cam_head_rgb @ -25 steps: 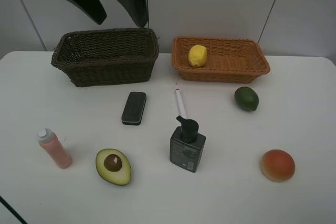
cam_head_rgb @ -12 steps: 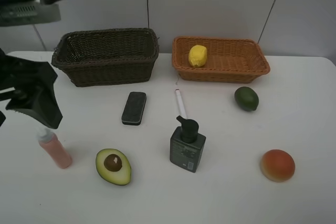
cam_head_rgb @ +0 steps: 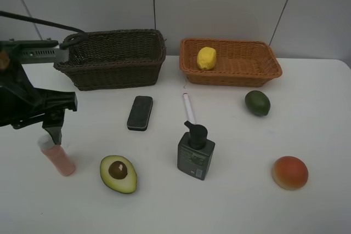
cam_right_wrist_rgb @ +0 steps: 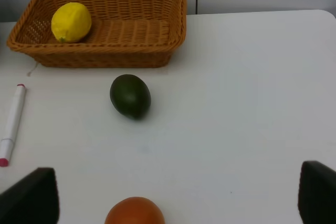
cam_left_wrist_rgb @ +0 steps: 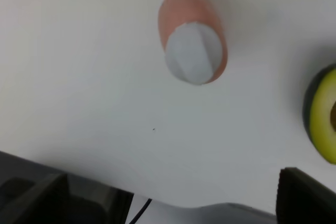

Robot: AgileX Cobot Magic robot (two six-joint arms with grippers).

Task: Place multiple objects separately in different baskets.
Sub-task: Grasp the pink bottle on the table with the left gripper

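My left gripper (cam_head_rgb: 54, 131) hangs open just above the pink bottle (cam_head_rgb: 58, 158) at the table's front left. From the left wrist view I look down on the bottle's white cap (cam_left_wrist_rgb: 192, 52), which lies ahead of the open left gripper (cam_left_wrist_rgb: 168, 200), not between the fingers. The halved avocado (cam_head_rgb: 118, 173), black eraser (cam_head_rgb: 140, 113), white marker (cam_head_rgb: 188, 107), dark pump bottle (cam_head_rgb: 195, 152), dark green fruit (cam_head_rgb: 257, 103) and orange-red fruit (cam_head_rgb: 289, 172) lie on the table. The lemon (cam_head_rgb: 206, 58) sits in the orange-tan basket (cam_head_rgb: 262, 72). My right gripper (cam_right_wrist_rgb: 173, 198) is open, back from the orange-red fruit (cam_right_wrist_rgb: 135, 213).
The dark brown basket (cam_head_rgb: 112, 72) stands at the back left, beside the orange-tan one. The left arm's body (cam_head_rgb: 24, 100) looms over the table's left edge. White wall panels rise behind the baskets.
The left arm has swung from high over the dark basket down to the front left, and now hovers over the pink bottle. No object has moved.
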